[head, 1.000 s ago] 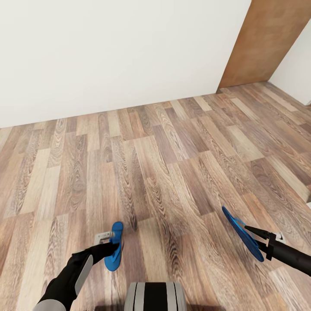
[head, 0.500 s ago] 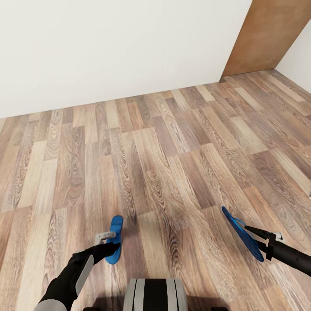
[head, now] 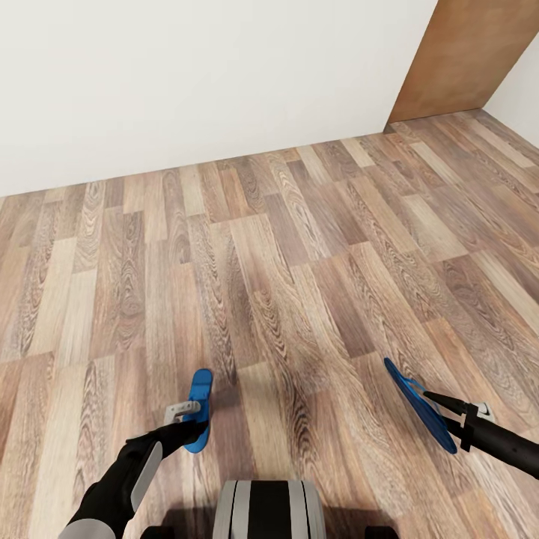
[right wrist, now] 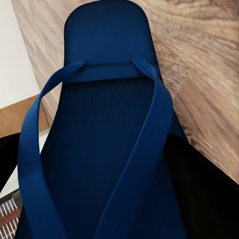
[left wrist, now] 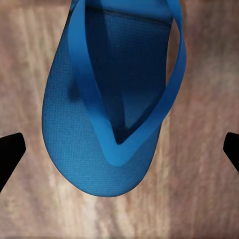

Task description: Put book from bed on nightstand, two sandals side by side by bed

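One bright blue sandal (head: 198, 408) lies flat on the wood-plank floor in front of my left arm. My left gripper (head: 191, 421) hovers over its near half. In the left wrist view this sandal (left wrist: 107, 124) lies strap-up on the planks, and the two black fingertips (left wrist: 10, 152) stand far apart on either side without touching it, so the gripper is open. The second sandal (head: 419, 403) hangs tilted on edge above the floor, with my right gripper (head: 440, 408) shut on it. The right wrist view shows its sole and straps (right wrist: 104, 129) up close. The bed, book and nightstands are out of view.
A white wall (head: 209, 75) runs across the back. A brown wooden panel (head: 464, 60) stands at the far right corner. Bare wood-plank floor (head: 299, 262) stretches between me and the wall. My own base (head: 269, 509) shows at the bottom edge.
The whole view has shifted: wall and floor have slid up the picture. The left sandal slid with the floor, away from the unmoved left gripper. The right sandal stayed in the right gripper.
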Tool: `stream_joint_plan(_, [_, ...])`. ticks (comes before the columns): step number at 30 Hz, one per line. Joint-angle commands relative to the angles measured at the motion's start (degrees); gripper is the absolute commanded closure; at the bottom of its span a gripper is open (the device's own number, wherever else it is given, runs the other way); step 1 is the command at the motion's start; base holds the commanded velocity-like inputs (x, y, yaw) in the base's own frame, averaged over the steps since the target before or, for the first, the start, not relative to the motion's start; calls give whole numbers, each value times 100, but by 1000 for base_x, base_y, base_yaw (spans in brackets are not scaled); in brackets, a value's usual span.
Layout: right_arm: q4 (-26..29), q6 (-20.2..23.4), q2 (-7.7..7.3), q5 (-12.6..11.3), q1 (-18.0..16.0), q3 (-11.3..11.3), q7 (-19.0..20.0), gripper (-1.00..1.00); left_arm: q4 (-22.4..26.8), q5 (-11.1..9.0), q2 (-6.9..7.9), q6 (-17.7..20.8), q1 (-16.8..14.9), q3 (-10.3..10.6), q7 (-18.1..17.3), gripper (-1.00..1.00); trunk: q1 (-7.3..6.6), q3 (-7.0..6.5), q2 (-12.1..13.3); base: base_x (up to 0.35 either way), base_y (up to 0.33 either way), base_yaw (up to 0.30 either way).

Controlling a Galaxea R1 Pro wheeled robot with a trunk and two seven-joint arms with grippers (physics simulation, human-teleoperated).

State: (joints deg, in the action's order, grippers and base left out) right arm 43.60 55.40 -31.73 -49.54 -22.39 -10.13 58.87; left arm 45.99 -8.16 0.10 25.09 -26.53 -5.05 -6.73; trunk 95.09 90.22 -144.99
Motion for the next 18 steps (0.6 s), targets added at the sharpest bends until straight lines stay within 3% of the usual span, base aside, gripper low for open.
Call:
stream_joint_plan(1, [-2, 23, 0, 6, -2, -6, 11, 100, 7, -45, -1, 40, -1, -12, -12, -100, -1, 3, -1, 0, 0, 0])
stream_joint_plan(18, [-1, 23, 9, 6, -2, -5, 11, 100, 7, -38, -1, 40, -1, 4, -12, -100, -1, 3, -1, 80, -3, 0])
